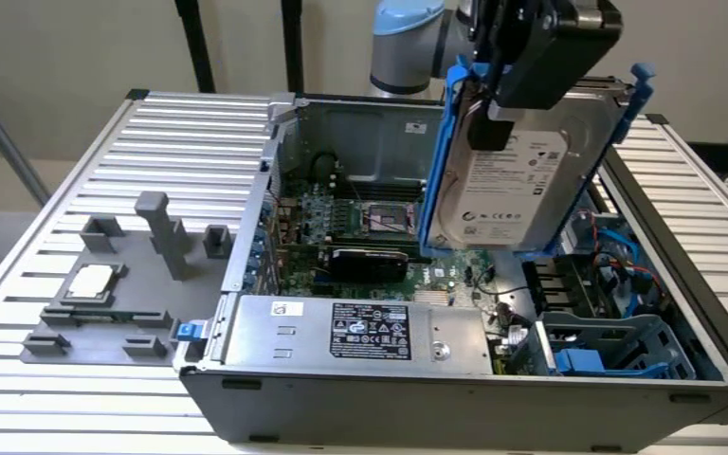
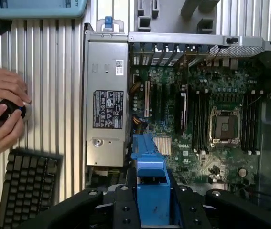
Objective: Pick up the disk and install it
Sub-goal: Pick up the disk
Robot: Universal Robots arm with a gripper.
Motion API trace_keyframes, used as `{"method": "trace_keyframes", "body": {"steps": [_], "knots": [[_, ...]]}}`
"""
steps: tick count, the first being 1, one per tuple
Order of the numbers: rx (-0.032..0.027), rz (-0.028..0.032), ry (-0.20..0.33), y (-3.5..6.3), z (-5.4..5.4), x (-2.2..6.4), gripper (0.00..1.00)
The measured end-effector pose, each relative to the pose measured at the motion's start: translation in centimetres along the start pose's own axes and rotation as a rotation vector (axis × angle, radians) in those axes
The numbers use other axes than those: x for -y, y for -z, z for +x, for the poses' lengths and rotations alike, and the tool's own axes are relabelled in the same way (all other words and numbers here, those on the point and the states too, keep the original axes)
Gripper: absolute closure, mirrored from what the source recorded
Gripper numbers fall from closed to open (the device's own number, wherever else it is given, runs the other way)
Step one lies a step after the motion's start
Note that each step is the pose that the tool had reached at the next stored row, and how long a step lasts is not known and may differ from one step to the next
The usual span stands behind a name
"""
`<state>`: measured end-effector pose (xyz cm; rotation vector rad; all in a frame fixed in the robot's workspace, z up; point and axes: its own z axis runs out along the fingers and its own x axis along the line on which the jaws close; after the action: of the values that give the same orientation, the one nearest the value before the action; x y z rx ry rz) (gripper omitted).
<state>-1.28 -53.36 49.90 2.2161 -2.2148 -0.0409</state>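
Disk [image 1: 516, 180] held aloft above the open computer case [image 1: 465, 403].
My gripper [image 1: 497, 118] is pinched on the disk's upper edge by its blue carrier. It hangs near upright, label outward, over the motherboard [image 1: 465, 270], apart from the drive bay [image 1: 605, 346]. 2 hands [image 2: 1, 88] rest near a keyboard [image 2: 27, 188].

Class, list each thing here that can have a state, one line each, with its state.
computer case, open, side panel off
disk, lifted, held nearly upright above the computer case, not installed
gripper, shut on the disk
CPU socket, empty
CPU chip, resting in the grey holder outside the case
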Motion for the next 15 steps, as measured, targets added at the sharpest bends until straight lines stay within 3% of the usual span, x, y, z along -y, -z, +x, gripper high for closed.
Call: {"method": "trace_keyframes", "body": {"steps": [15], "knots": [[0.0001, 0.0000, 0.000, -1.10, 3.0, 6.41, 1.00]]}}
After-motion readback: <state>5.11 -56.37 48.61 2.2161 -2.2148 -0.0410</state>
